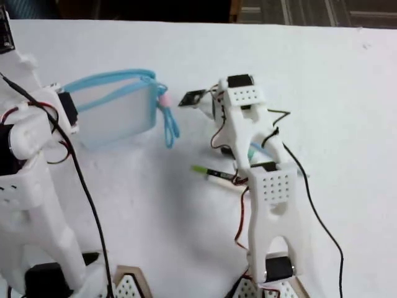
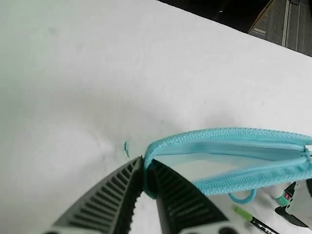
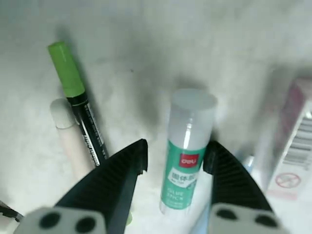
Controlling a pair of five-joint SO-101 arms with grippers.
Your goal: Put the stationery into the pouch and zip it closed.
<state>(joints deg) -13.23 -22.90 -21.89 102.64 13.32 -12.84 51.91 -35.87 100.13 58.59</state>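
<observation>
L end effector clenched on pouch | R end effector released astride glue stick (wrist view)

Between right jaws: glue stick; pen one side, box other. At left jaws: pouch; free surface beyond.

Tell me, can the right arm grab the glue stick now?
Probably yes: the right gripper is open astride the glue stick, with nothing between them; the green pen lies off to one side.

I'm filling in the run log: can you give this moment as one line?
left gripper: shut on pouch end | right gripper: open over glue stick | zip: open
</observation>
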